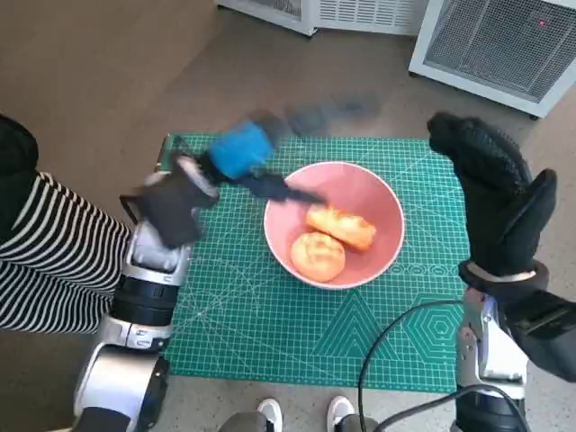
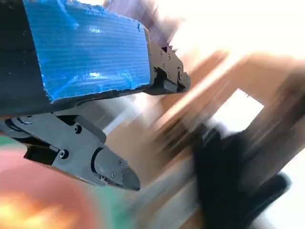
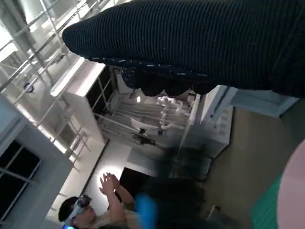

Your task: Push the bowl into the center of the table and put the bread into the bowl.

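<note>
Bowl: the pink bowl (image 1: pixel 334 223) sits on the green cutting mat (image 1: pixel 270 315) near the middle of the desk, slightly toward 1 o'clock from the mat's centre.
Bread: two golden pieces lie inside the bowl; the long bread (image 1: pixel 341 226) is toward 12 o'clock, the round bread (image 1: pixel 318 256) toward 6 o'clock, and the two touch.
Left robot hand: the left robot hand (image 1: pixel 241 162) is blurred, above the mat at the bowl's 10 o'clock rim, its dark fingers (image 1: pixel 279 189) reaching over that rim. The left wrist view shows its fingers (image 2: pixel 102 167) apart with nothing between them; released.
Right robot hand: the right robot hand (image 1: pixel 490 198) is raised at the bowl's 3 o'clock, apart from it, over the mat's edge; fingers extended, grasping nothing.
Surroundings: a person in a striped sleeve (image 1: pixel 49 252) is at 9 o'clock beside the desk; white grilled units (image 1: pixel 504 45) stand on the floor at 1 o'clock.
</note>
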`<state>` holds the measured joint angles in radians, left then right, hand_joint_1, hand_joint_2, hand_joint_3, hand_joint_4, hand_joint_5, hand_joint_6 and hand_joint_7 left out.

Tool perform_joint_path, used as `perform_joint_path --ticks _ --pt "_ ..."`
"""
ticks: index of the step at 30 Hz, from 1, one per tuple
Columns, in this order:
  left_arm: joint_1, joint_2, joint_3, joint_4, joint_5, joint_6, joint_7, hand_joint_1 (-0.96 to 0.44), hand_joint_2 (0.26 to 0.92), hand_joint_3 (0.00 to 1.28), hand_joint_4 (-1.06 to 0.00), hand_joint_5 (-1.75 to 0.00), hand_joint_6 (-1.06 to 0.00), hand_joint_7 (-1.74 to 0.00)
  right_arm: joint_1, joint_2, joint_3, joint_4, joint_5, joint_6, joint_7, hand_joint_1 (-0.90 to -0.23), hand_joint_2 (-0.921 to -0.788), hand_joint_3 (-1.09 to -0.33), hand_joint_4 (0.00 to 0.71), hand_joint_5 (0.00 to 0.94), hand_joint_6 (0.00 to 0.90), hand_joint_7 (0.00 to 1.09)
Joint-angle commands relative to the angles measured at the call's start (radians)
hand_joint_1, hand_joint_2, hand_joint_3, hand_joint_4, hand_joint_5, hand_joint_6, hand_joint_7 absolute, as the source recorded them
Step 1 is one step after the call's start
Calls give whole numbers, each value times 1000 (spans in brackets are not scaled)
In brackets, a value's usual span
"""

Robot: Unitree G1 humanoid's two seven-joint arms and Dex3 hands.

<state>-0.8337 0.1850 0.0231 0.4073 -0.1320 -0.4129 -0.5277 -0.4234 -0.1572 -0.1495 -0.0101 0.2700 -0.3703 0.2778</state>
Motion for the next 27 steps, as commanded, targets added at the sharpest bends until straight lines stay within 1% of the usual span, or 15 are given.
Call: perform_joint_path --ticks 1,3,6,10,14,17,21,27 --pt "68 -69 37 -104 -99 17 55 -563 918 293 -153 -16 -292 -28 -28 -17 -2 -8 -4 33 -5 -691 -921 -687 178 2 63 468" --pt "94 -78 41 -154 -126 47 68 -598 920 363 -145 -11 -278 -25 -39 -18 -1 -10 -1 39 -2 -702 -921 -678 179 2 64 470" --pt "121 -82 44 -194 -144 66 79 -624 921 410 -134 -5 -259 -21 -54 -21 -2 -9 3 41 6 -710 -921 -670 180 2 65 471" --pt "147 -87 51 -199 -151 42 81 -635 921 462 -109 -1 -232 -12 -74 -23 1 1 2 39 11 -705 -921 -665 182 3 66 471" --pt "170 -102 52 -201 -165 17 80 -651 921 478 -101 0 -216 -6 -90 -23 4 18 -2 33 14 -699 -921 -665 183 3 66 471" --pt "185 -112 51 -202 -175 7 76 -661 921 481 -99 0 -209 -3 -97 -25 8 25 -14 26 11 -695 -921 -665 183 3 65 471" --pt "200 -121 50 -210 -205 25 56 -672 921 475 -102 -2 -206 -2 -104 -27 12 33 -27 19 8 -690 -921 -666 183 3 64 472" --pt "213 -124 47 -210 -224 30 40 -690 921 451 -114 -8 -201 -1 -110 -29 14 47 -34 13 8 -687 -921 -669 185 3 66 474"
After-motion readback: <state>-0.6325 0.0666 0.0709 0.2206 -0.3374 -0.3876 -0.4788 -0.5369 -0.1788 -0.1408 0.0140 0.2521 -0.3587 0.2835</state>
